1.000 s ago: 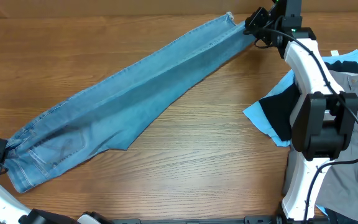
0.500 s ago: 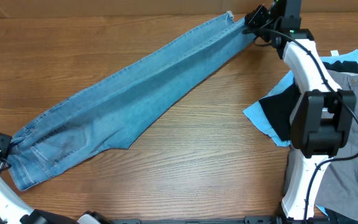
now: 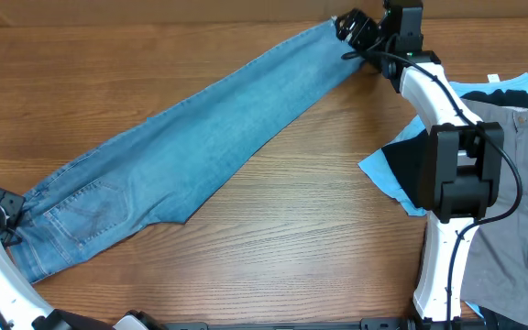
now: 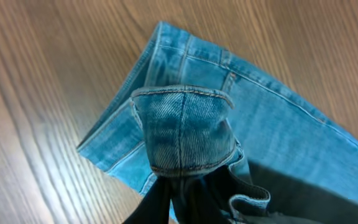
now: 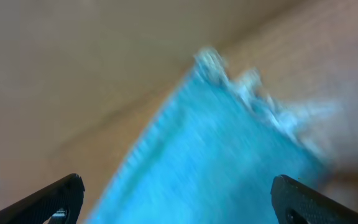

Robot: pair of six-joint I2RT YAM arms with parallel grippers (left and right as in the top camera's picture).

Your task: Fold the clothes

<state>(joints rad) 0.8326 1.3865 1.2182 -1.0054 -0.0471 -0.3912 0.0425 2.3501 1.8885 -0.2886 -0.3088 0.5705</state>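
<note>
A pair of blue jeans [image 3: 181, 137] lies folded lengthwise, stretched diagonally from the lower left to the top right of the table. My left gripper [image 3: 12, 209] is at the waistband end, and in the left wrist view its dark fingers [image 4: 166, 202] pinch a bunched fold of the waistband [image 4: 185, 130]. My right gripper [image 3: 351, 27] hovers at the leg hem, open. In the blurred right wrist view its fingertips [image 5: 55, 199] stand wide apart, with the frayed hem [image 5: 229, 143] lying loose below and between them.
A pile of other clothes sits at the right edge: a blue and black garment [image 3: 397, 165] and a grey one [image 3: 521, 183]. The right arm's white links [image 3: 452, 110] reach over it. Bare wooden table [image 3: 291, 238] lies in front of the jeans.
My right gripper has opened, let go of the hem and shifted left over it. The jeans have settled flatter, and the waistband end with my left gripper has moved slightly.
</note>
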